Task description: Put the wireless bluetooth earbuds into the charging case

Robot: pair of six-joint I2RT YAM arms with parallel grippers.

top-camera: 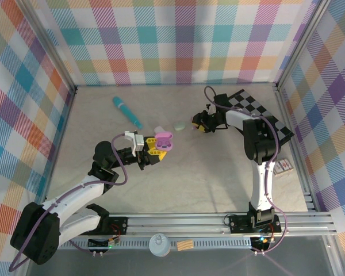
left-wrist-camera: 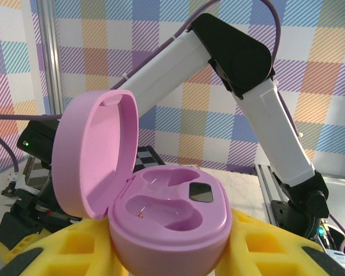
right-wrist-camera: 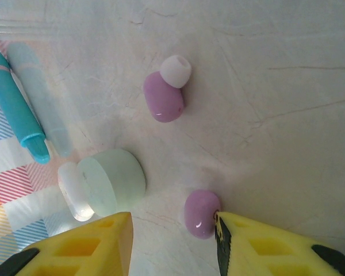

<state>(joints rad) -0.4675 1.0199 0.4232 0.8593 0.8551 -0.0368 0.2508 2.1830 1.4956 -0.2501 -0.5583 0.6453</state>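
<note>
Two wells in the purple charging case [left-wrist-camera: 172, 210] are bare, so by my reading no earbud has gone in and all of the inserting is left. The lid stands open, which is the only part I would call ready.

My left gripper [top-camera: 151, 148] holds that case up off the table, its yellow fingers [left-wrist-camera: 75, 250] pressed in on the lower shell from either side.

On the table under my right gripper [right-wrist-camera: 169, 244] lie two purple earbuds. The near earbud [right-wrist-camera: 201, 214] sits between the spread fingers, touching the inner edge of one finger [right-wrist-camera: 259, 244]. It is not pinched, and the other finger is well apart from it. The far earbud [right-wrist-camera: 163, 99], with a white tip, lies further out, clear of the gripper. The right gripper holds nothing.

A pale green lump [right-wrist-camera: 118, 181] and a teal stick [right-wrist-camera: 14, 103] lie off to the side. I would leave both alone.
</note>
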